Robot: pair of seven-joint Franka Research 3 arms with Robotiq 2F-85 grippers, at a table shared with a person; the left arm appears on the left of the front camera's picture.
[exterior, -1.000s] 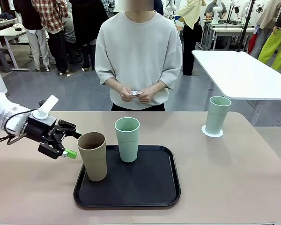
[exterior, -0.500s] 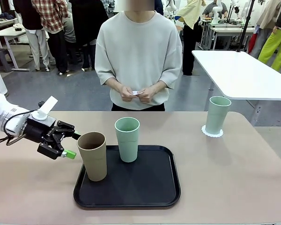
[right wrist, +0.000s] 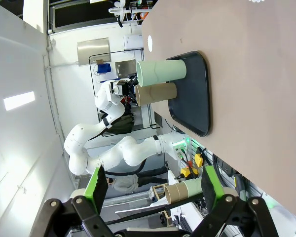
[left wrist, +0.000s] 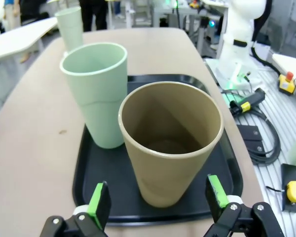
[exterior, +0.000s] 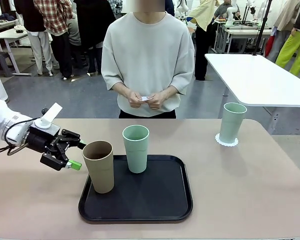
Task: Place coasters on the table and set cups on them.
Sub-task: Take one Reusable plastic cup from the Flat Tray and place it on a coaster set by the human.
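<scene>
- Tan table (exterior: 250,190), first entry: what is listed as done on it?
- One coaster (exterior: 226,140) is entered at the far right, with the right mint cup (exterior: 232,122) set upright on it. That pair is judged finished.
- What is listed as left to do?
- Two cups are shown upright on the black tray (exterior: 160,210) near the middle. The tan cup (exterior: 99,166) is at the tray's front left, and the tray mint cup (exterior: 136,148) is just behind it to the right. A second coaster is laid out but still empty, so about a third of the task is judged done.
- Counts?
- Cups: three, made up of two mint and one tan. Coasters on the table: two. Trays: one. A small white item (exterior: 146,98) is held in the person's hands (exterior: 135,100) at the far side. Whether it is a coaster cannot be told.
- Grippers?
- Two are listed. The left gripper (exterior: 79,154) is entered just beside the tan cup, on its left. Its fingers are spread apart and lined up on either side of the cup. Nothing is clamped, and contact cannot be confirmed. The right gripper (right wrist: 153,181) is recorded with fingers wide apart and nothing between them, well apart from the tray.
- Surroundings?
- One white table (exterior: 260,75) is noted behind, to the right, with more people farther back.
</scene>
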